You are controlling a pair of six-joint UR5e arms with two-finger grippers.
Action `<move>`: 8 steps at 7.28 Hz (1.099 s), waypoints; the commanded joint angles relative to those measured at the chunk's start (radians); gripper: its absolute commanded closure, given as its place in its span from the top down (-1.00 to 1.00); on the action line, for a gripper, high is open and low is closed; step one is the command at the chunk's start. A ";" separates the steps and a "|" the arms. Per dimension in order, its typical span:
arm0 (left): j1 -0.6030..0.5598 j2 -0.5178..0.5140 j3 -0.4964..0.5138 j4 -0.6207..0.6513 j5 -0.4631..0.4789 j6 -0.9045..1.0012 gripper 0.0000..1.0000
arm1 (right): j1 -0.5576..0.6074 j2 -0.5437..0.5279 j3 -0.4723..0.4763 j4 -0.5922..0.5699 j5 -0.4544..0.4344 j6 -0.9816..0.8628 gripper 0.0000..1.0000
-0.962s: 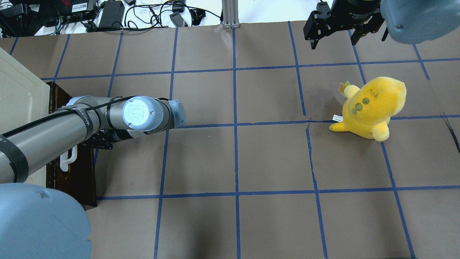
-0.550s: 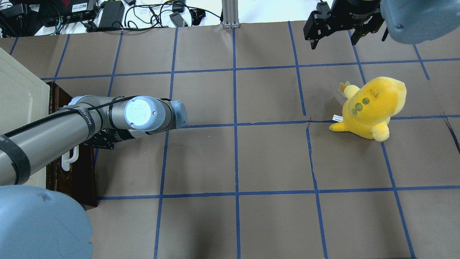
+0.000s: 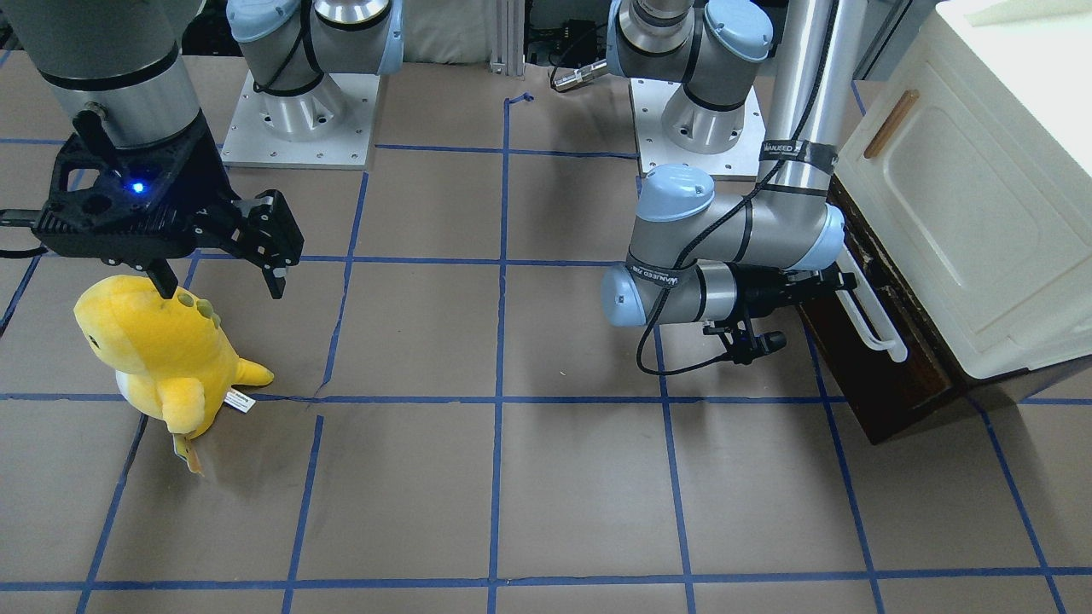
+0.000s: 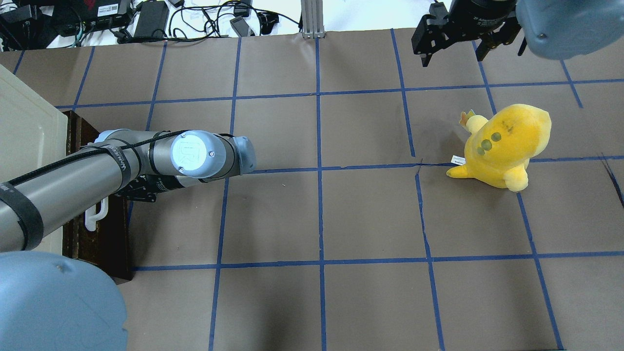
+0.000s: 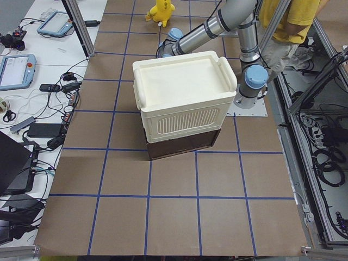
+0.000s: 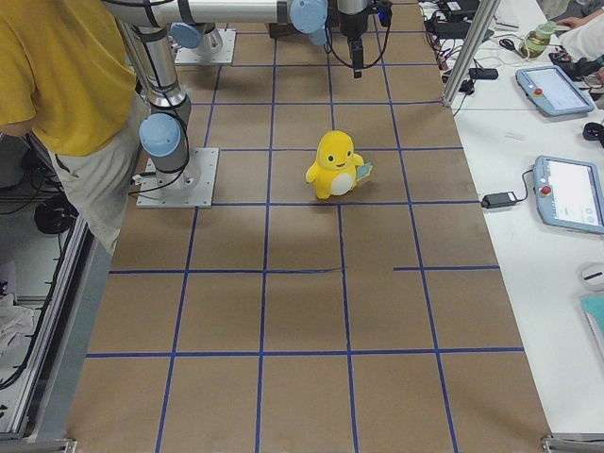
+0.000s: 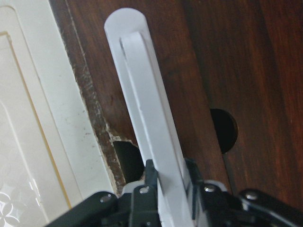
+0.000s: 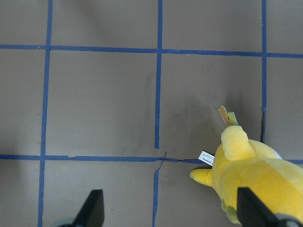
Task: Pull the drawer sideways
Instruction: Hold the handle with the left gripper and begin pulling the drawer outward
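The drawer (image 3: 891,375) has a dark brown wooden front and a long white bar handle (image 3: 872,315). It sits under the cream cabinet at the table's left end. It also shows in the overhead view (image 4: 105,239) and in the left wrist view (image 7: 232,71). My left gripper (image 3: 840,286) is shut on the handle (image 7: 147,113), with a finger on each side of the bar. In the overhead view my arm hides the gripper, and only the handle's near end (image 4: 95,215) shows. My right gripper (image 3: 220,286) is open and empty, held above the table's far right (image 4: 452,53).
The cream cabinet (image 3: 964,196) stands over the drawer (image 5: 182,147). A yellow plush toy (image 4: 502,146) sits on the right half, just below my right gripper (image 8: 170,215) in its wrist view. Cables (image 4: 195,19) lie past the far edge. A person (image 6: 57,94) stands by the robot's base.
My left arm has shifted a little to the right in the overhead view, and the white handle has come with it. The right arm has not moved.
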 commanded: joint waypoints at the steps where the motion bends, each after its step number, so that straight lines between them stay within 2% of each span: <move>1: -0.018 -0.002 0.001 0.006 -0.001 0.000 -0.50 | 0.000 0.000 0.000 0.000 0.002 0.000 1.00; 8: -0.067 -0.006 0.009 0.007 -0.009 0.009 -0.50 | 0.000 0.000 0.000 0.000 0.000 0.000 1.00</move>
